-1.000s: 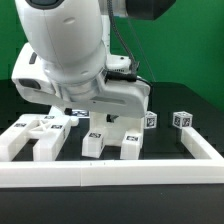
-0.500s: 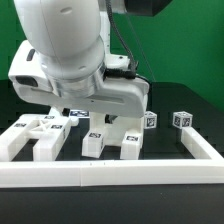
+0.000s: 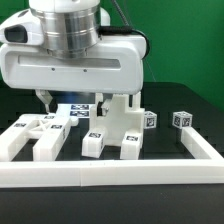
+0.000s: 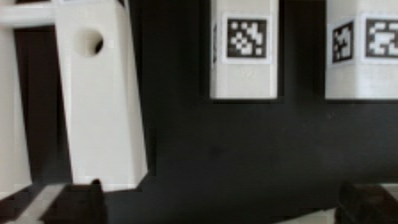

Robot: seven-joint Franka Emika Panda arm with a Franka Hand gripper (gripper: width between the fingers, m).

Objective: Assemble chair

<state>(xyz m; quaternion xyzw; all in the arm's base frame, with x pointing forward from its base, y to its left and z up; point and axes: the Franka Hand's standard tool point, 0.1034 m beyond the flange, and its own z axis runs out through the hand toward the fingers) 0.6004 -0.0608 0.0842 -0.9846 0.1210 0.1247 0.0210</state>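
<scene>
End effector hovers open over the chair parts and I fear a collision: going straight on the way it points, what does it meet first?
Probably the bare black table, in the gap of the end effector. One finger may clip the end of the holed white piece, but depth is unclear.

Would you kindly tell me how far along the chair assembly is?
Done: the two legs joined to the seat; the back piece lies loose, two small cubes apart from them. In hand: nothing, the gripper is open above the pieces. Left: the rest of the joining.
</scene>
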